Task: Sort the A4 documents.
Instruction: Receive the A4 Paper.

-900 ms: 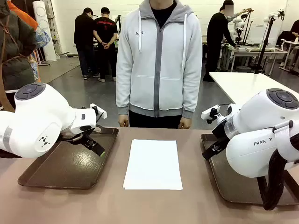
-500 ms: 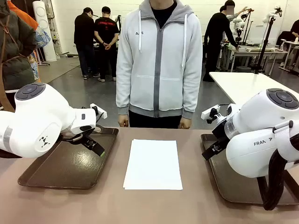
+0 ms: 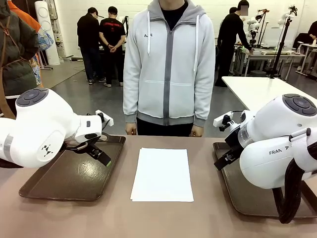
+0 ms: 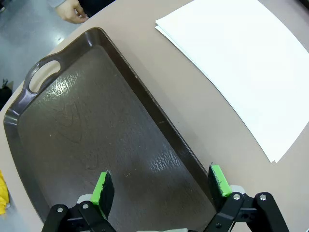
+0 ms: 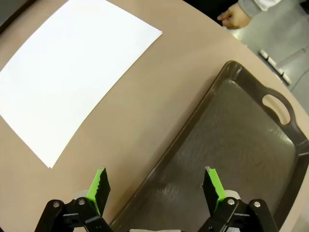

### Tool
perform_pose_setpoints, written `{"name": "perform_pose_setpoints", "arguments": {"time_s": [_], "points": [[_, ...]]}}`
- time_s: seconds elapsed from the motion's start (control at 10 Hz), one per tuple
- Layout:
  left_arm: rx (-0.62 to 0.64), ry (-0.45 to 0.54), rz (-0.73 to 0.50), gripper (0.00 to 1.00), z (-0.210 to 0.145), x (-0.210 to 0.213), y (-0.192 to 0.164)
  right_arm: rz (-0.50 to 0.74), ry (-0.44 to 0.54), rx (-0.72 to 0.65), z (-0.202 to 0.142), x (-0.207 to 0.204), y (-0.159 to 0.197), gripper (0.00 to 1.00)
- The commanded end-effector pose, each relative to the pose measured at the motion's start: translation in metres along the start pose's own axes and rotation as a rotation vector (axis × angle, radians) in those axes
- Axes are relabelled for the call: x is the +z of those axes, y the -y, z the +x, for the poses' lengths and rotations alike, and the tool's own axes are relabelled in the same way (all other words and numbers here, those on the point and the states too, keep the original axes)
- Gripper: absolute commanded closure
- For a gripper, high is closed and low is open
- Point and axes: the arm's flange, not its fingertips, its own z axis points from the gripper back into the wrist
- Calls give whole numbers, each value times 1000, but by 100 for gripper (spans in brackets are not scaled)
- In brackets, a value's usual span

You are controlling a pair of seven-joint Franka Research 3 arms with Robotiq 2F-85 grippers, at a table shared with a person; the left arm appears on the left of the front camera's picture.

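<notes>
From the front, the stack of plain white A4 paper sheets (image 3: 162, 174) lies mid-table, its long axis running from my edge towards the person's. It sits between the dark brown glossy left tray (image 3: 49, 186) and its twin, the right tray (image 3: 240, 196). My left pincer (image 3: 101, 155) and right pincer (image 3: 221, 161) hover about equally near it. Left wrist: my jaws are spread and empty, and the paper (image 4: 241, 63) lies beyond the tray's rim. Right wrist: the same, mirrored.
</notes>
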Motion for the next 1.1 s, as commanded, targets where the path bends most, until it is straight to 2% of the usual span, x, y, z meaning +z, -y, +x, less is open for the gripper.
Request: {"name": "perform_pose_setpoints", "arguments": {"time_s": [0.0,1.0], "points": [[1,0,0,0,0,0,0,0,0,-1,0,0,0,0],[1,0,0,0,0,0,0,0,0,-1,0,0,0,0]]}}
